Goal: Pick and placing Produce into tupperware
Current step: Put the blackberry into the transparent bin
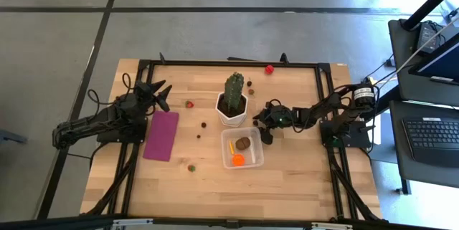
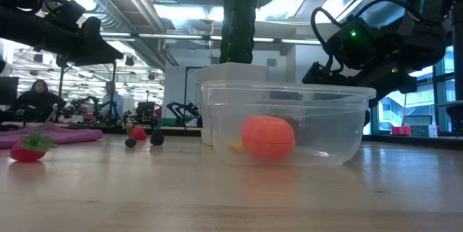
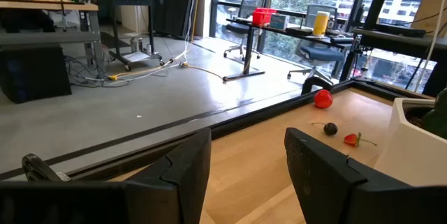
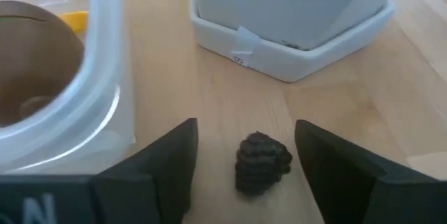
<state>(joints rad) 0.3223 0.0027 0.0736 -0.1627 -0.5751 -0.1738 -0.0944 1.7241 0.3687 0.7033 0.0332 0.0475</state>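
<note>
The clear tupperware (image 1: 242,149) sits near the table's middle and holds an orange piece (image 2: 268,136), a brown piece (image 1: 244,142) and a yellow piece (image 1: 231,146). Just to its right, my right gripper (image 4: 246,130) is tipped down and open. Its fingers stand on either side of a dark bumpy produce piece (image 4: 262,162) that lies on the wood; I see no touch. More produce lies loose: a strawberry (image 1: 189,104), a red piece (image 1: 269,69) and small dark pieces (image 1: 203,124). My left gripper (image 3: 248,161) waits open at the table's left, with nothing between its fingers.
A green cactus in a white pot (image 1: 233,108) stands just beyond the right gripper, next to the tupperware's far side. A flat magenta rectangle (image 1: 161,135) lies by the left arm. A black frame (image 1: 229,63) runs round the table's edges. Bare wood lies toward the near edge.
</note>
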